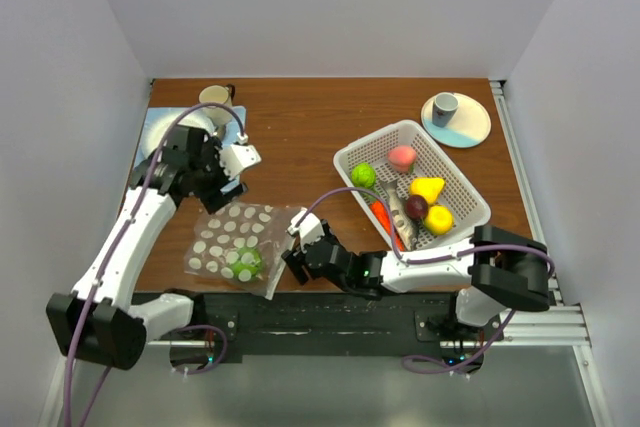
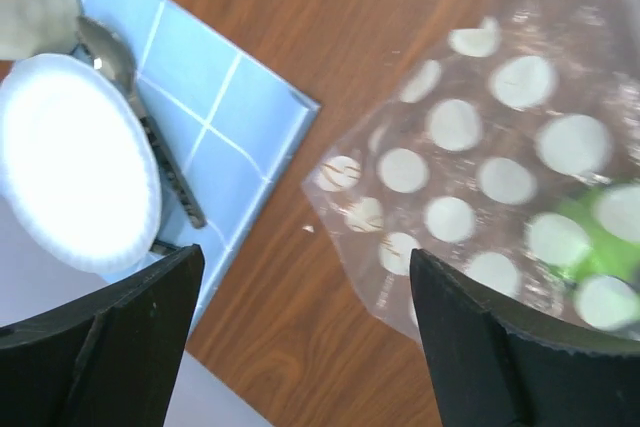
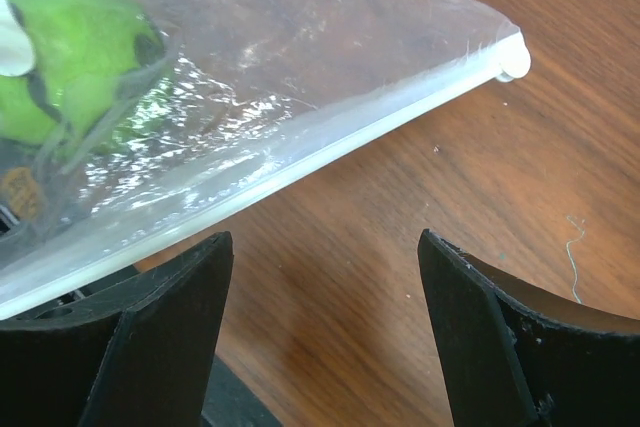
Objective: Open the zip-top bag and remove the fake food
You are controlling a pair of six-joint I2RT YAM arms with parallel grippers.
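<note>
Table [image 1: 300, 117]: brown wood, carries every item listed.

Left arm [image 1: 130, 237]: reaches forward to the far left corner of the bag. Right arm [image 1: 420, 269]: lies low along the near edge, pointing left at the bag.

Basket [image 1: 445, 165]: white, perforated, right of centre. It holds a green fruit [image 1: 363, 175], a pink fruit [image 1: 402, 157], two yellow pieces [image 1: 427, 188], a dark red piece [image 1: 416, 208], a carrot [image 1: 382, 217] and a grey fish [image 1: 399, 212].

Bag [image 1: 225, 232]: clear with white dots, flat on the table at near left, between the two pincers. One green piece [image 1: 247, 262] is inside, at its near end. The zip strip [image 3: 300, 162] runs along the edge facing the right arm; whether it is sealed cannot be told.

Mat [image 1: 160, 127]: blue, far left, bearing a white dish [image 2: 75, 167] and a spoon [image 2: 150, 137]. A mug [image 1: 215, 95] stands on its far right corner.

Plate [image 1: 472, 127]: far right, with a grey cup [image 1: 445, 107] on it.

Left pincer [image 2: 310, 347]: spread wide, holding nothing, above bare table just beside the bag's corner.

Right pincer [image 3: 325, 337]: spread wide, holding nothing, close to the zip strip but not touching it.
</note>
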